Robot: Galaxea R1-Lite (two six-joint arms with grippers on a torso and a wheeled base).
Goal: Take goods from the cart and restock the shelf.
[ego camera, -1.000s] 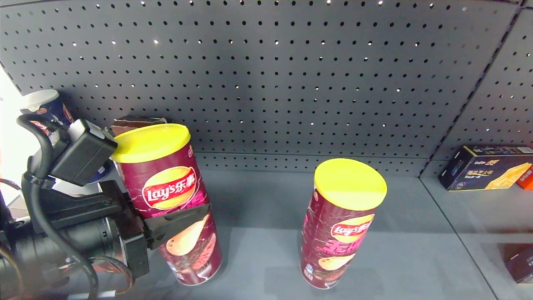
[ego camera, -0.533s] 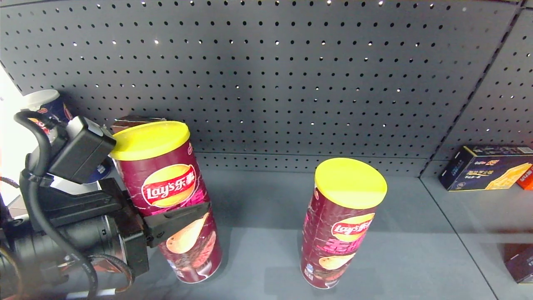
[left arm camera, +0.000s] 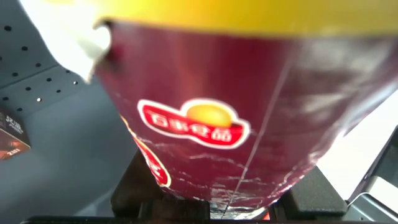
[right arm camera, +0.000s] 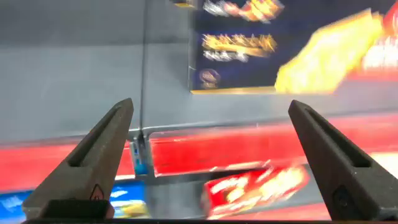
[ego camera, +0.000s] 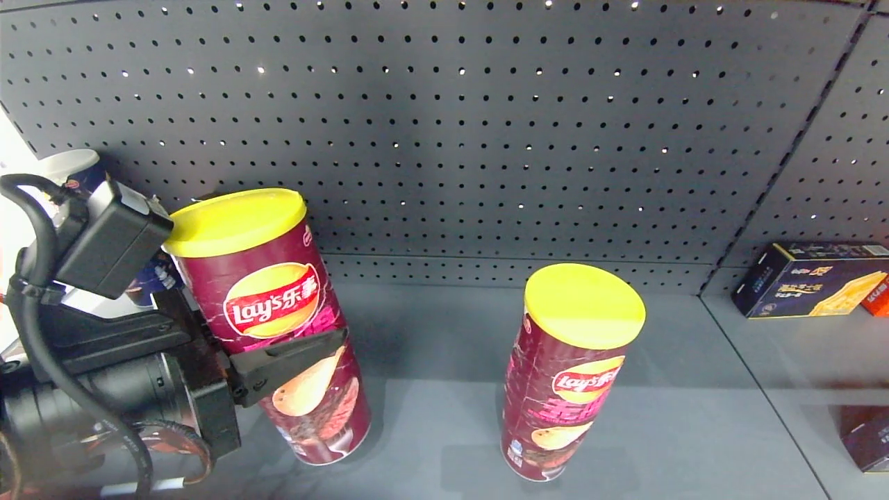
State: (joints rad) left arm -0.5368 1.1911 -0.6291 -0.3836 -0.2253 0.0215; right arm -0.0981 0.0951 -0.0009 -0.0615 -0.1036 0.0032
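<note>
Left gripper (ego camera: 298,354): jaws clamped mid-body on tilted chip can (ego camera: 267,278), base at shelf (ego camera: 444,347), contact unclear, well apart from 2nd can (ego camera: 573,389). Level it upright, seat flat, then release. Right gripper (right arm camera: 210,104): jaws apart.

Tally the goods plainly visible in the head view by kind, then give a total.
Chip canisters, yellow lids: 2 (left canister, right canister)
Boxes: 3 (dark blue box, orange box, dark red box)
Lidded cups: 1 (blue cup)
Total: 6
</note>
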